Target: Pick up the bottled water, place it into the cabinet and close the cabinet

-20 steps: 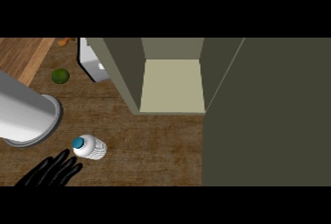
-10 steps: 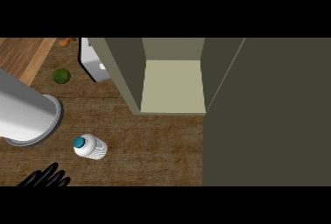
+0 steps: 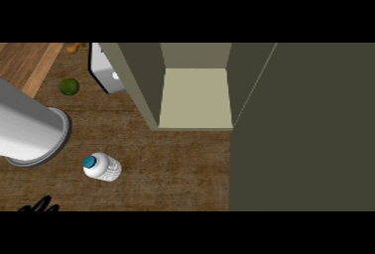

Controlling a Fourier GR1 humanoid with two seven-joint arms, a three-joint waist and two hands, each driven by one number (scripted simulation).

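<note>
dark brown wood-grain counter [image 3: 176, 168], lighter wooden board [image 3: 26, 62] at upper left, small round green fruit [image 3: 69, 86] on the counter beside it, flat even light

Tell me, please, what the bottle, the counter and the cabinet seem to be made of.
Bottle: likely plastic; pale ribbed body, smooth teal cap.
Counter: probably wood; matte brown with visible grain.
Cabinet: unclear, maybe painted board; flat olive surfaces, matte, no grain showing.

No readable text, labels or numbers anywhere.
</note>
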